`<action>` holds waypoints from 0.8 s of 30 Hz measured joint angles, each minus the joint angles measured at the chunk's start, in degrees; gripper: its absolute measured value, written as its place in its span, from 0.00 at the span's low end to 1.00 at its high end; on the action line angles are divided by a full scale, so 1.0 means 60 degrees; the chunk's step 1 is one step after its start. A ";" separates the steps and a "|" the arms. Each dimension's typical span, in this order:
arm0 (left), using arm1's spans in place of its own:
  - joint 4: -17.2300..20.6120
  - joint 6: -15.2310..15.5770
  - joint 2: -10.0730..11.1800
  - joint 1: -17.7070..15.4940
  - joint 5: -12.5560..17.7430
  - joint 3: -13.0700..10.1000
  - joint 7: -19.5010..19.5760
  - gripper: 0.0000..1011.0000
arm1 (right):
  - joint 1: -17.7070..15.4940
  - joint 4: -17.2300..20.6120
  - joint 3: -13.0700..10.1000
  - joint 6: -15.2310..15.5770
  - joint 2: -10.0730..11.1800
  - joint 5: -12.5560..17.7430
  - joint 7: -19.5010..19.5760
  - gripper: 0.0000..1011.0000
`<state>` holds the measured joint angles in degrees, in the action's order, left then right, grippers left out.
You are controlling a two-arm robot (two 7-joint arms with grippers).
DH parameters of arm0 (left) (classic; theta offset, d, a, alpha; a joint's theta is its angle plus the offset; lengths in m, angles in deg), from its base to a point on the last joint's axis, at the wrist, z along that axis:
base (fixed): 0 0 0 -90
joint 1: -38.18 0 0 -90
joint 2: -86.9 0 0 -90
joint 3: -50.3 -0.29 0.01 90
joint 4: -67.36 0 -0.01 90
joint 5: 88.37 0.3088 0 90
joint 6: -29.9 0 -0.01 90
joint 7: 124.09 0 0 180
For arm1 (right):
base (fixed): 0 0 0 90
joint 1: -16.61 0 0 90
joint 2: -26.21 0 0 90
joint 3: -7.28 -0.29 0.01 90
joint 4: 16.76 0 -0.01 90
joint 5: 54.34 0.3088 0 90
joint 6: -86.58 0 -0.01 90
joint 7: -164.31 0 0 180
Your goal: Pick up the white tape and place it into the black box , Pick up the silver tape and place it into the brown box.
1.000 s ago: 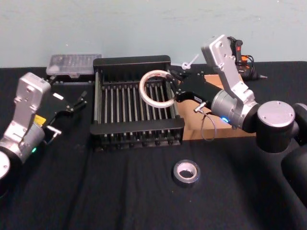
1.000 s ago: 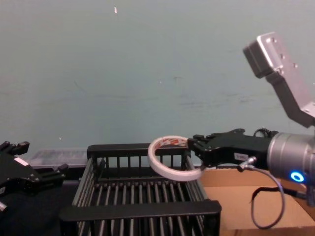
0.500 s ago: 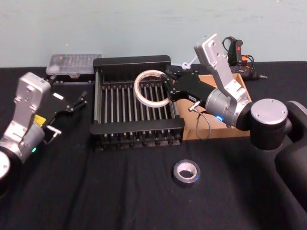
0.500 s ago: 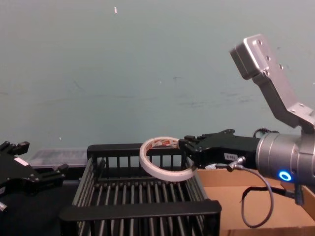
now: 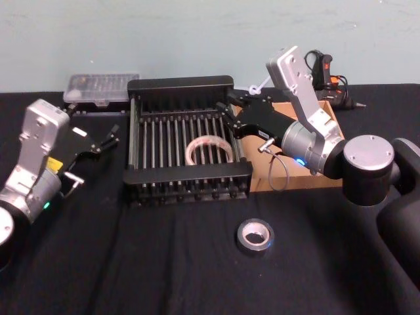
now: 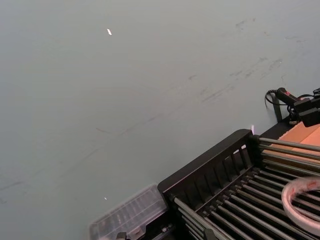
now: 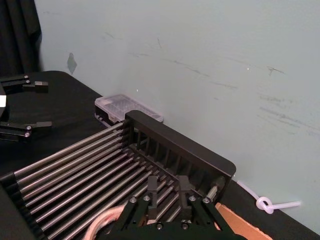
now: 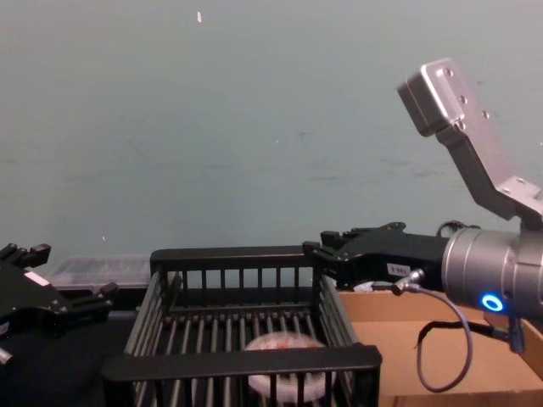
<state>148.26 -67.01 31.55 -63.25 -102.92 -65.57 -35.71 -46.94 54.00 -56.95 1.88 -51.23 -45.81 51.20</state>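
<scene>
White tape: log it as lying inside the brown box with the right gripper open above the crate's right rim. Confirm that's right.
Not quite. The white tape lies on the slatted floor of the black box, not in the brown box, as the head view shows. The right gripper is open above the crate's right rim.

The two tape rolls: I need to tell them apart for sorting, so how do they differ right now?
The flat white tape roll is larger across with a thin ring wall; the grey-silver tape roll is smaller with a thicker wall and dark centre hole. The white one lies inside the black slatted plastic crate; the silver one lies on the black tablecloth nearer the robot. Both lie flat, and no hand holds either.
</scene>
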 joint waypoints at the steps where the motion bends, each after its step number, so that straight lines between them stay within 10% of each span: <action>1: 0.0000 0.0000 0.0000 0.0000 0.0000 0.0000 0.0000 0.99 | 0.0000 0.0001 -0.0001 0.0001 0.0001 0.0000 0.0001 0.28; 24: 0.0000 0.0000 0.0000 0.0000 0.0000 0.0000 0.0000 0.99 | -0.0008 0.0013 -0.0003 0.0012 0.0003 0.0009 0.0005 0.95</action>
<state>148.26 -67.01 31.55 -63.25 -102.92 -65.56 -35.71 -46.99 54.07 -56.97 1.95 -51.21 -45.76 51.23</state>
